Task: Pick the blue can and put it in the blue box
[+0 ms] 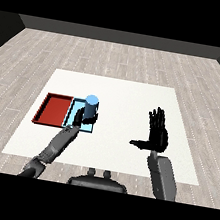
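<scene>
The right hand (pixel 157 134) was held nearest, fingers straight and spread, above a wide bare stretch of the white table (pixel 124 96). The left hand (pixel 86 117) was curled round the upright blue can (pixel 91 104), over the blue tray (pixel 74 107) beside the red tray (pixel 54 109). A pale plank floor (pixel 115 57) surrounded the table; no writing could be read.

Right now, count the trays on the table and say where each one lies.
2. The red tray lies at the table's left side; the light blue tray lies against its right side, partly covered by the left robot hand and the blue can.
</scene>
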You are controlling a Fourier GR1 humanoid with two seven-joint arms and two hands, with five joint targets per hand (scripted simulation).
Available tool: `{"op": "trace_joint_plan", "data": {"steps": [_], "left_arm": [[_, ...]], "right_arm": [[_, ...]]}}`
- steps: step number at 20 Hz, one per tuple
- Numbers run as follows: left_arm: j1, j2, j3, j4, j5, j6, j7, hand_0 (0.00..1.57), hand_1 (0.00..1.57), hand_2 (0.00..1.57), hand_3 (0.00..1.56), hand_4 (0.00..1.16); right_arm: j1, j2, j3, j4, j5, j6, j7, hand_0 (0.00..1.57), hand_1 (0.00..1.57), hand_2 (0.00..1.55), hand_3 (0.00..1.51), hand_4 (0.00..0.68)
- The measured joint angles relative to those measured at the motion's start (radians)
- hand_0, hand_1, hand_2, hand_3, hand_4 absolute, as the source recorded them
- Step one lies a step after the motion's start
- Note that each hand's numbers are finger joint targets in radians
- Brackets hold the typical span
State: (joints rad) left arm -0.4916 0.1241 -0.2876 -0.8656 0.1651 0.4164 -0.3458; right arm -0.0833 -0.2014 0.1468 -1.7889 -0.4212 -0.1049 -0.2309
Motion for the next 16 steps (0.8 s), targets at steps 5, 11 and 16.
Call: {"op": "trace_joint_plan", "data": {"steps": [5,11,16], "left_arm": [[-0.055,0.078,0.096,0.147,0.020,-0.023,0.044,1.57,1.57,1.57,1.50,1.09],[-0.151,0.146,0.166,0.370,0.009,-0.063,0.085,1.57,1.57,1.57,1.49,1.05],[-0.251,0.157,0.175,0.560,-0.034,-0.046,0.154,1.55,1.55,1.48,1.38,0.97]], "right_arm": [[0.050,-0.010,-0.029,-0.015,0.001,0.007,-0.008,0.00,0.00,0.00,0.00,0.000],[0.000,0.006,-0.056,0.046,0.020,-0.011,-0.005,0.00,0.00,0.00,0.00,0.000],[-0.006,0.021,-0.065,0.087,0.021,-0.010,-0.006,0.00,0.00,0.00,0.00,0.000]]}}
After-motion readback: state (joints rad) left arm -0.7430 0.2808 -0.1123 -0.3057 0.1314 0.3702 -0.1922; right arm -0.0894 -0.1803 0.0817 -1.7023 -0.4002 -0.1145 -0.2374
